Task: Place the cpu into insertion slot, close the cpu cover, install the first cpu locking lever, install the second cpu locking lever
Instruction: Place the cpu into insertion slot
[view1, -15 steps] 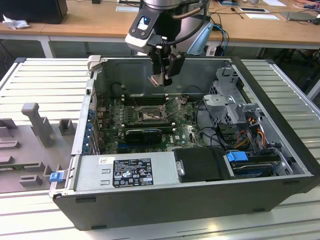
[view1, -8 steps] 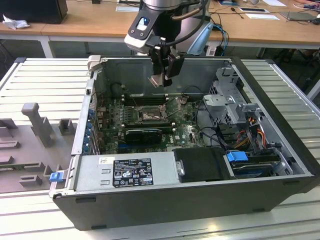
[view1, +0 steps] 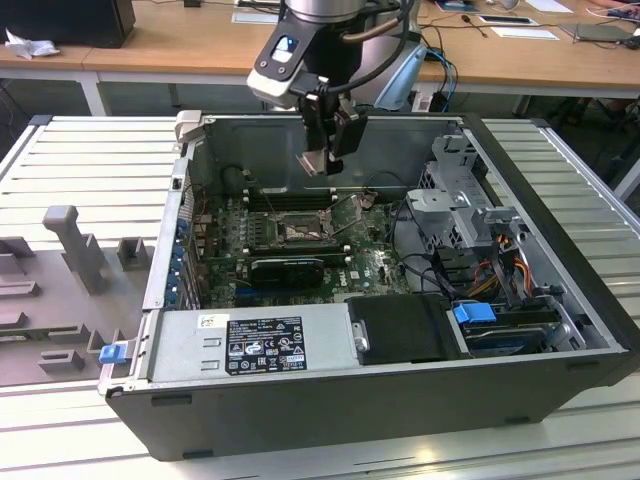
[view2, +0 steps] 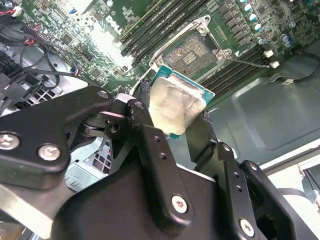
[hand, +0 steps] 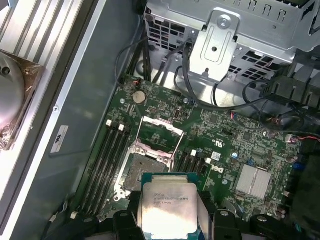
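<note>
An office room with wooden tables (view1: 170, 40) along the back. Nearer, a ribbed grey table (view1: 560, 170) carries an open computer case (view1: 400, 400) lying on its side, its motherboard (view1: 370, 265) facing up. The claw (view1: 322, 160) hangs inside the case above the board, spread wide on the cpu (hand: 167, 207), which it pinches by two opposite edges and holds flat. The insertion slot (hand: 145, 167) lies below the claw, apart from the cpu and bare, with the cpu cover (hand: 161, 123) swung up off it. In the first wrist view the cpu's edges run nearly parallel to the slot's rim, so its turn looks about matched. Memory slots (hand: 107, 155) flank the slot closely, leaving little room to either side.
</note>
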